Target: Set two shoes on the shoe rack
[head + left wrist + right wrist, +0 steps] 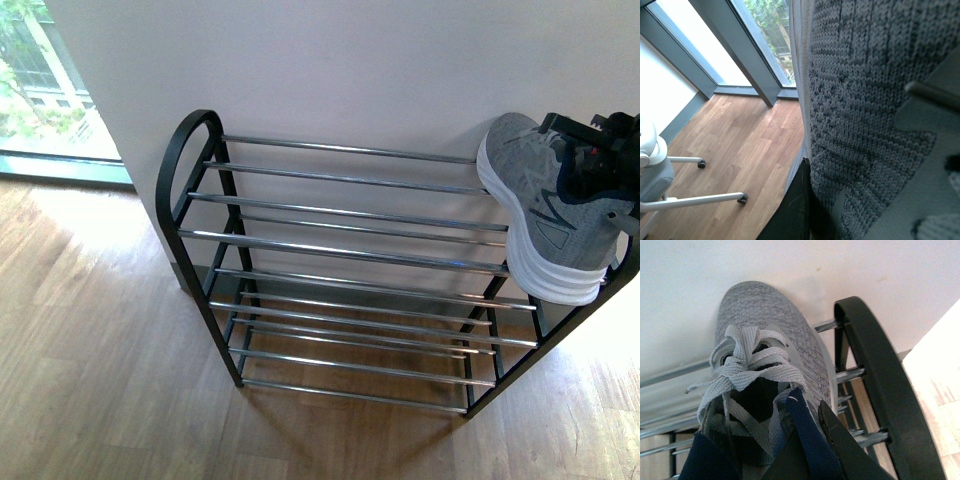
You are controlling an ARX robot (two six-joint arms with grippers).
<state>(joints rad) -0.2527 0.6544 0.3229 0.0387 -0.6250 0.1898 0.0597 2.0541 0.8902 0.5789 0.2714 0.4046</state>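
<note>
1. Grey knit of the near sneaker [865,125] fills most of the left wrist view, too close to show which way the shoe points.
2. Only one dark finger of the left gripper [802,205] shows, lying against that knit. Its partner is hidden, so I cannot tell whether the jaws clamp the shoe.
3. Well beyond this shoe lie a wood floor [740,160], a window frame [750,65] and the wheeled base of an office chair [690,200].
4. In the front view the shoe rack [340,148] stands on the floor against a white wall [350,60], its chrome rods running left to right.
5. Over the right end of its top tier sits the rack sneaker [545,210], just beside the black arched side frame [875,370].
6. Its long axis crosses the rods, with the toe toward the wall and the heel toward the robot.
7. It is tipped, the white sole turned toward the rack's middle. Whether the sole rests on the rods I cannot tell.
8. At the heel end, the right gripper [600,160] has its jaws closed on the sneaker's navy collar.
</note>
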